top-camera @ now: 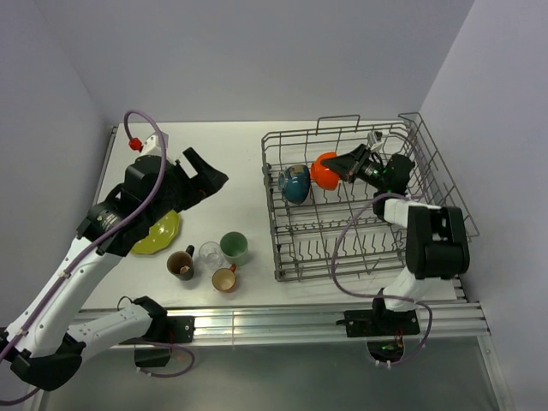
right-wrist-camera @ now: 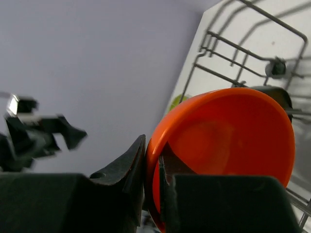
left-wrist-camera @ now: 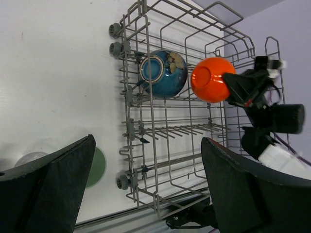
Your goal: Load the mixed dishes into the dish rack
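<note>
My right gripper (top-camera: 345,163) is shut on the rim of the orange-red bowl (top-camera: 324,170), holding it on edge inside the grey wire dish rack (top-camera: 360,244); the wrist view shows the rim pinched between the fingers (right-wrist-camera: 131,167). The blue bowl (top-camera: 294,182) stands on edge in the rack beside it. My left gripper (top-camera: 204,177) is open and empty above the table left of the rack. The yellow-green plate (top-camera: 159,234), dark brown mug (top-camera: 181,264), clear glass (top-camera: 210,253), pale green cup (top-camera: 234,247) and small orange cup (top-camera: 224,279) stand on the table.
The rack's raised wire handles (top-camera: 339,122) and tall side walls rise around the right gripper. Side walls close in the table on the left and right. A metal rail (top-camera: 282,321) runs along the near edge.
</note>
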Available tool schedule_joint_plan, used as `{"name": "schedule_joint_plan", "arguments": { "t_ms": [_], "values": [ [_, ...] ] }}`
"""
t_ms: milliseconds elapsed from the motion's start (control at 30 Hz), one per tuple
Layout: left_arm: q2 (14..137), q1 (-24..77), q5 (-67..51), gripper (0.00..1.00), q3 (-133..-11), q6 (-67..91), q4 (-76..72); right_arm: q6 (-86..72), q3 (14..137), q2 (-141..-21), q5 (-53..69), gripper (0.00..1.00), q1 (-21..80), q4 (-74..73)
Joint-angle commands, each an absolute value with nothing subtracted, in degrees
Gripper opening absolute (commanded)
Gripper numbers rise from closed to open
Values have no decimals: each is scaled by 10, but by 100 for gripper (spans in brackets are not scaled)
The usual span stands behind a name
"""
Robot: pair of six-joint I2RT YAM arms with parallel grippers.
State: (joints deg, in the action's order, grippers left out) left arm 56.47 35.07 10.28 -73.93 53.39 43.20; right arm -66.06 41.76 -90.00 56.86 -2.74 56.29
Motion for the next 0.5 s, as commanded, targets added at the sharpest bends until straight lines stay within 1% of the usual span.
{"name": "schedule_joint_plan", "arguments": {
  "t_ms": [0,300,467],
  "values": [
    [567,351,80,96,-731,523,396,-925,419,-964,606,0,-49,1012],
    [571,351,70,96,-715,518,388,-907,395,-968,592,0,-56,1010],
    [576,352,65,96,-715,513,389,-910,384,-974,584,0,-79,1010]
  ]
}}
